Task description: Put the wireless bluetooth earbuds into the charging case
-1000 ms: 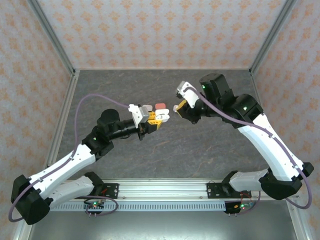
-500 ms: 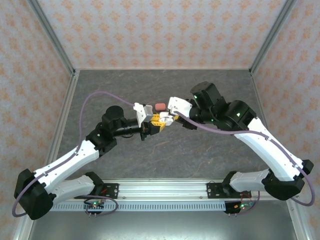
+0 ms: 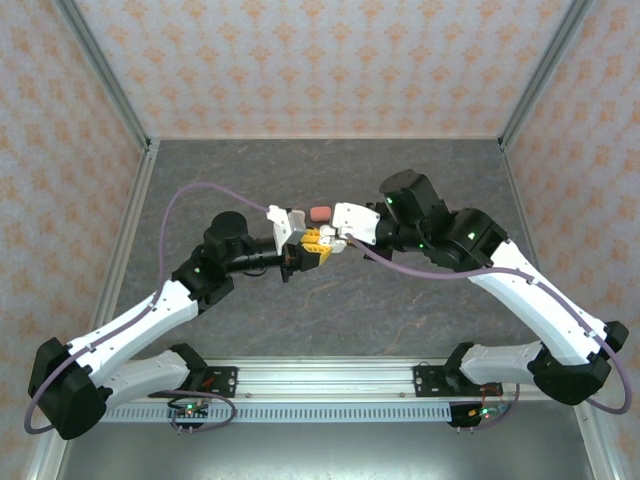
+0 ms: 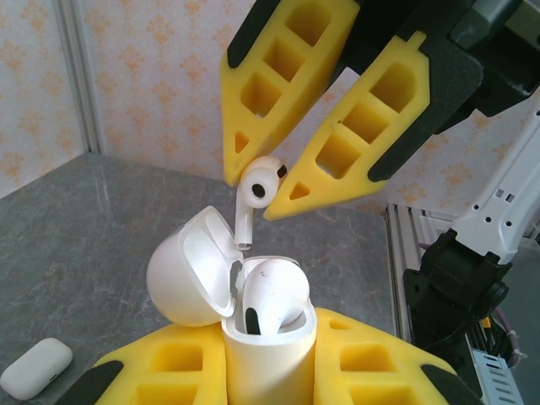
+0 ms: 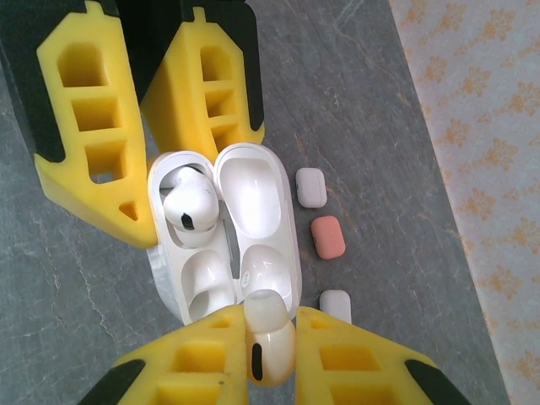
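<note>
The grey table [image 3: 400,310] is lying under both arms, which are meeting above its middle. The left arm [image 3: 150,320] is reaching in from the near left and the right arm [image 3: 530,290] from the near right. The left gripper [image 3: 316,246] is clamping the body of an open white charging case [image 4: 268,371]. The right gripper [image 4: 257,187] is pinching a white earbud [image 4: 256,190] by its head, its stem hanging just above the case's empty slot. A coral case [image 5: 327,237] and two white cases [image 5: 310,186] are lying on the table just far of the grippers. A second earbud [image 4: 272,291] is sitting in the other slot.
</note>
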Available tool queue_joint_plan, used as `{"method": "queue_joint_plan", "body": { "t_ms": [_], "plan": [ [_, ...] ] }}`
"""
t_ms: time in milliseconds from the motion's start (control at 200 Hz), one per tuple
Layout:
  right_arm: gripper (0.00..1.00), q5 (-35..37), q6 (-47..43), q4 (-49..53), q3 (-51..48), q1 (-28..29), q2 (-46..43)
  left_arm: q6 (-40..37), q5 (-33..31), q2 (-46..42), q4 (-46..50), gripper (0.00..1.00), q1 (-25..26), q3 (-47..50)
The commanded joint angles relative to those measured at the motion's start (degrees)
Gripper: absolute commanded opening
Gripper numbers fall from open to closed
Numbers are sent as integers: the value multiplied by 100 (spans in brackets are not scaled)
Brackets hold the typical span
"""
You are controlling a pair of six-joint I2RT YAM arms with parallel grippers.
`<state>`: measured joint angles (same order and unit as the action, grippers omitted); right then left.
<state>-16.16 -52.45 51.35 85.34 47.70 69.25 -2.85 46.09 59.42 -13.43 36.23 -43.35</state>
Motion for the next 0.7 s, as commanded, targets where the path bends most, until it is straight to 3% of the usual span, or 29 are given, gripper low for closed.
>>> {"method": "queue_joint_plan", "body": {
  "t_ms": [0, 696],
  "plan": [
    [15, -100, -121, -131, -111, 55, -113, 73, 111, 8, -274, 0, -52, -226],
    [16, -462, -62, 71, -175, 64, -46, 14, 106, -113, -406, 0, -46, -112]
  ]
}}
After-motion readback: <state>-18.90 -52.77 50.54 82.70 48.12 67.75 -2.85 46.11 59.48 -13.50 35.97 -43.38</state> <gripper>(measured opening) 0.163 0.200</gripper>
